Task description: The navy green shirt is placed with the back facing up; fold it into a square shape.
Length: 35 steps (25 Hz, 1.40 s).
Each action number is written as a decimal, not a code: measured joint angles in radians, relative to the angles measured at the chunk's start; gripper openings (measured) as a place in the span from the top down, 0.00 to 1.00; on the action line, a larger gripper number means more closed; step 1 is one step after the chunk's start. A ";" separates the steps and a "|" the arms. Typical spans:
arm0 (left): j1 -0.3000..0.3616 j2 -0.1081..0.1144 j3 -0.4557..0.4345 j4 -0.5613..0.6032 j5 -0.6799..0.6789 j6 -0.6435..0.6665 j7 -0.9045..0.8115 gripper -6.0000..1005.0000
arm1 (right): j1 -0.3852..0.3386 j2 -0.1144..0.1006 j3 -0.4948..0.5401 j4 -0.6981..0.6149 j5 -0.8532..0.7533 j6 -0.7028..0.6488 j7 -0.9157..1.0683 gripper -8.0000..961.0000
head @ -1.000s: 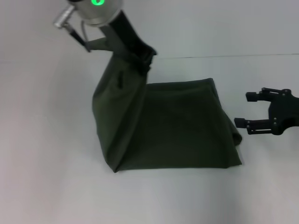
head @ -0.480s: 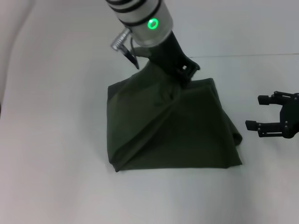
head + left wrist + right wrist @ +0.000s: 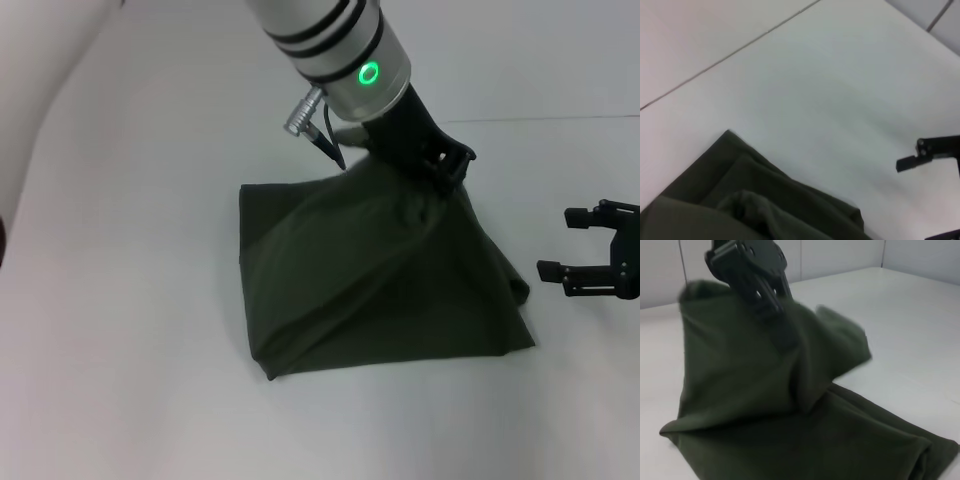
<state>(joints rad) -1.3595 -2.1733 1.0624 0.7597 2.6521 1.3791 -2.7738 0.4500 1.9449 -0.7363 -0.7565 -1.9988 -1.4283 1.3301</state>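
- On the white table [image 3: 120, 330], the shirt [image 3: 380, 290] is seen partly folded, near the middle of the head view, with its flat lower layer spread toward 6 o'clock.
- At about 1 o'clock from the shirt's middle, the left gripper [image 3: 440, 165] is clamped onto a pinched-up bunch of the fabric, and a fold is held raised above the layer beneath.
- From that pinch, the lifted cloth is draped down in a slanted sheet toward the shirt's corner at 7 o'clock.
- In the right wrist view, the left gripper [image 3: 757, 277] is seen biting into the top of the raised fold, with the shirt [image 3: 790, 440] lying flat below it.
- At 3 o'clock from the shirt, just beside it, the right gripper [image 3: 585, 250] is held over bare table with its fingers spread wide and nothing between them.
- In the left wrist view, only the shirt's edge [image 3: 755, 200] and the right gripper [image 3: 935, 155] are shown.
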 joint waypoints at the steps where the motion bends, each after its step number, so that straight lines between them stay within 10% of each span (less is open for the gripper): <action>1: 0.000 0.000 0.000 -0.012 -0.004 -0.013 0.000 0.96 | -0.001 0.000 0.000 0.000 0.000 0.002 0.001 0.05; 7: 0.028 0.000 0.020 -0.018 -0.148 -0.053 0.077 0.85 | -0.002 0.000 0.000 0.002 0.000 0.005 0.005 0.05; 12: 0.100 0.006 0.013 0.043 -0.329 -0.046 0.184 0.56 | -0.004 0.001 0.010 0.003 0.000 0.018 0.006 0.05; 24: 0.529 0.011 -0.023 0.122 -0.797 -0.050 0.631 0.23 | 0.089 0.036 0.242 0.006 0.009 0.108 0.142 0.05; 35: 0.706 0.011 -0.134 -0.014 -0.914 -0.056 1.006 0.12 | 0.218 0.090 0.046 0.107 -0.008 0.402 0.203 0.05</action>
<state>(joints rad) -0.6530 -2.1620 0.9280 0.7458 1.7379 1.3226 -1.7677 0.6681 2.0352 -0.6903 -0.6496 -2.0071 -1.0266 1.5334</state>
